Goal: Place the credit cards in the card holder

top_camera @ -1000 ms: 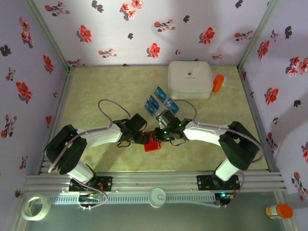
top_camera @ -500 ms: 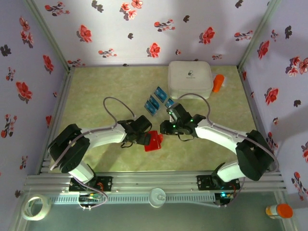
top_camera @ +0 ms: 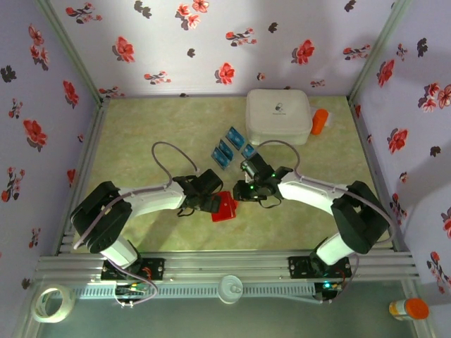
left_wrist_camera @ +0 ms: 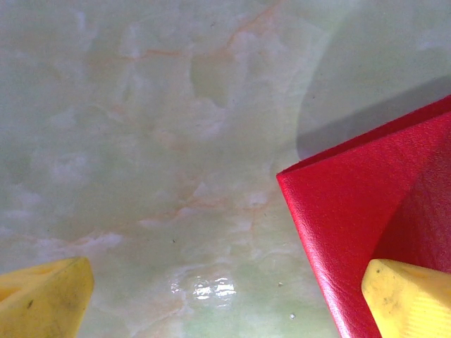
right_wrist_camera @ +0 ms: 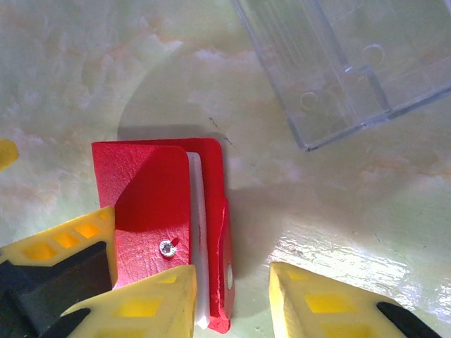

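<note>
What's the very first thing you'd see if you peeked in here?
The bright red card holder in the middle of the table, with the left gripper and the right gripper right beside it, one on each side. Then the little blue credit cards just behind it, and the big white box at the back right.

Three walls (top_camera: pixel 211 42), at the back, left and right, are papered pale lilac with red and dark flower prints. We note slim grey-green posts (top_camera: pixel 72 53) running down the two back corners. The tabletop (top_camera: pixel 155 127) is pale green, marbled with faint orange veins. In the left wrist view it carries a small bright glare spot (left_wrist_camera: pixel 208 287). A ribbed metal rail (top_camera: pixel 225 266) borders the near edge, with a grey ledge (top_camera: pixel 282 318) below it. Light is soft and even.
</note>
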